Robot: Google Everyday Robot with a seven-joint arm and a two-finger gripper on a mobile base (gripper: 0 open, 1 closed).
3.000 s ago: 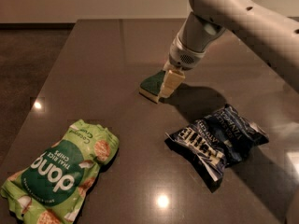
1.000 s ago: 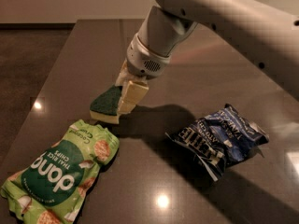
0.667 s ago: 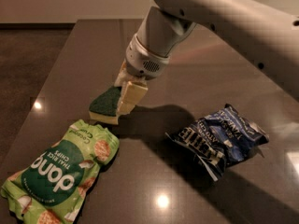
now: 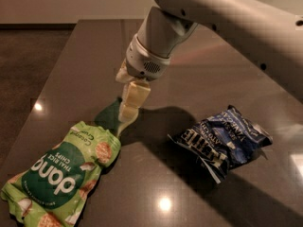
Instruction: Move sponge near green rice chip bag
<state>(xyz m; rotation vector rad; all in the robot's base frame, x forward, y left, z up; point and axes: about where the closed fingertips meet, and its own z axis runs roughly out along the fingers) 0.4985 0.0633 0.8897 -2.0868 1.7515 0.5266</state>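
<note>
The dark, glossy desk (image 4: 85, 56) is carrying everything here, and ceiling lights are glinting off its top. The big white arm (image 4: 227, 18) is reaching in from the upper right and slanting down towards the left half of the desk.

The green rice chip bag (image 4: 61, 174) is lying flat and crumpled at the lower left, with its upper end pointing towards the arm. The dark blue bag (image 4: 220, 138) is lying well apart from it on the right, and it is playing no part in the task.

The end effector (image 4: 119, 120) is hanging just above the top end of the green bag. It is wide open above the sponge (image 4: 108, 116), no longer gripping it. The sponge is loose below the fingers, with its dark green scouring face turned up and left. It is just beside the bag's upper edge, and whether it is touching the bag or the desk cannot be told.

The sponge is looking very light, soft and squashy, so it is likely giving under the grip rather than slipping. The rough top should be offering good friction. Pinching it across its short sides looks sound, since nothing about it is fragile. The bag beside it is thin and crinkly, and a nudge would probably be shifting it.
</note>
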